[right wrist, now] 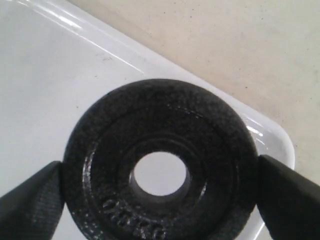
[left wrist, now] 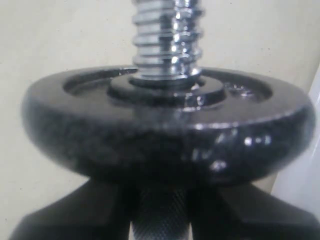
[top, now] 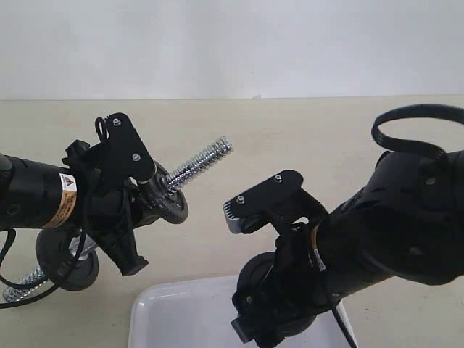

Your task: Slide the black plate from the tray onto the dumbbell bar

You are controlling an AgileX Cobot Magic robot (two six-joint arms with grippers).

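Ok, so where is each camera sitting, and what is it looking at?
Exterior view: sits off the arms, looks across the table; shows left arm, left gripper, right arm, right gripper.
Left wrist view: on the left arm, looks along the dumbbell bar at a fitted plate; its own fingers show.
Right wrist view: on the right arm, looks onto the black plate against the tray; both fingertips show.
Shared: exterior and left wrist views both see the bar and fitted plate.
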